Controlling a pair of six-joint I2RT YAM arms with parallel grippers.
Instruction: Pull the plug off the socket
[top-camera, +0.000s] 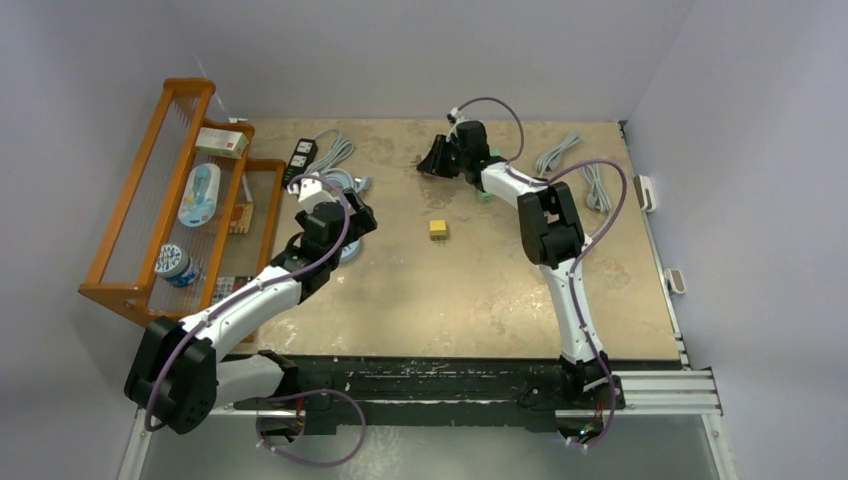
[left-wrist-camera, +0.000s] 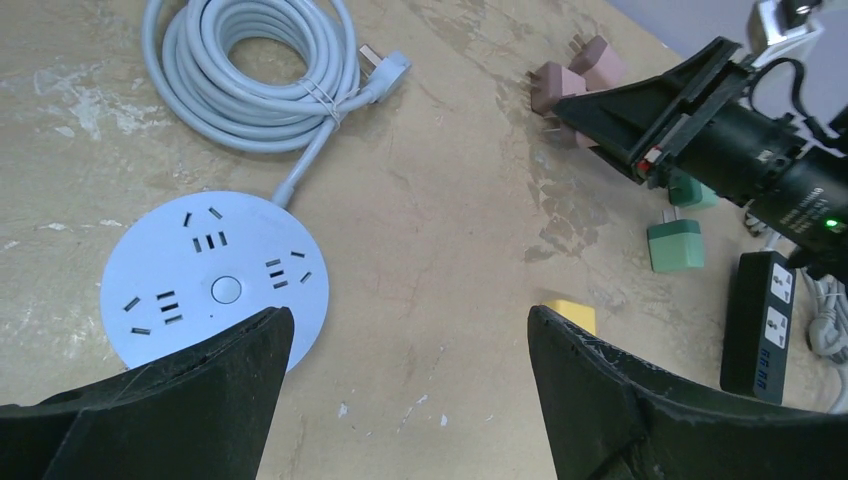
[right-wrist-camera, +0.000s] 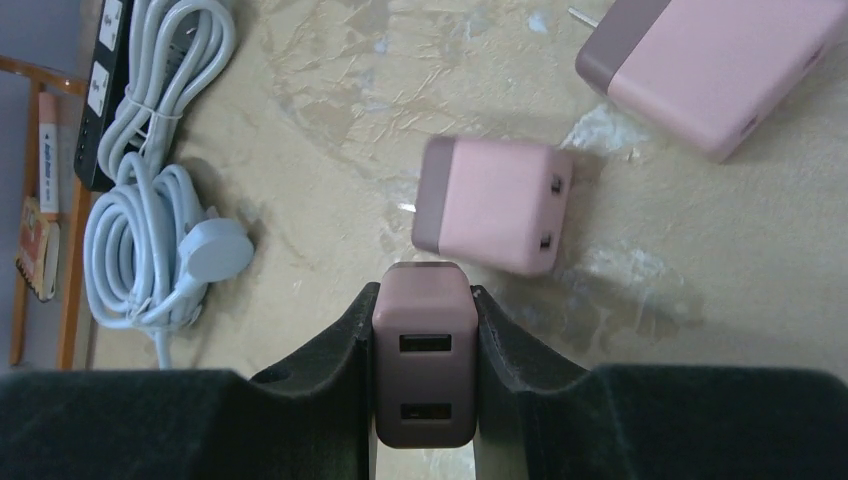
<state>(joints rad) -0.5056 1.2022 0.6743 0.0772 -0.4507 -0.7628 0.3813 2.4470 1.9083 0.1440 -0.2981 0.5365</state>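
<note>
A wooden rack (top-camera: 150, 200) is standing to the left of the round white socket (left-wrist-camera: 210, 285). The left gripper (left-wrist-camera: 408, 335) is hovering over the socket's near edge, its fingers spread wide apart and holding nothing. The socket's coiled cable (left-wrist-camera: 250, 70) is lying just beyond it, and a black power strip (top-camera: 300, 155) is sitting farther back. A yellow block (top-camera: 438, 229) is resting to the right of the socket. Farther right, well apart from the socket, the right gripper (right-wrist-camera: 423, 300) is clamping the mauve plug (right-wrist-camera: 424, 350), with its USB ports facing the wrist camera. Two pink chargers (right-wrist-camera: 495, 205) are lying on the table just past the plug.
</note>
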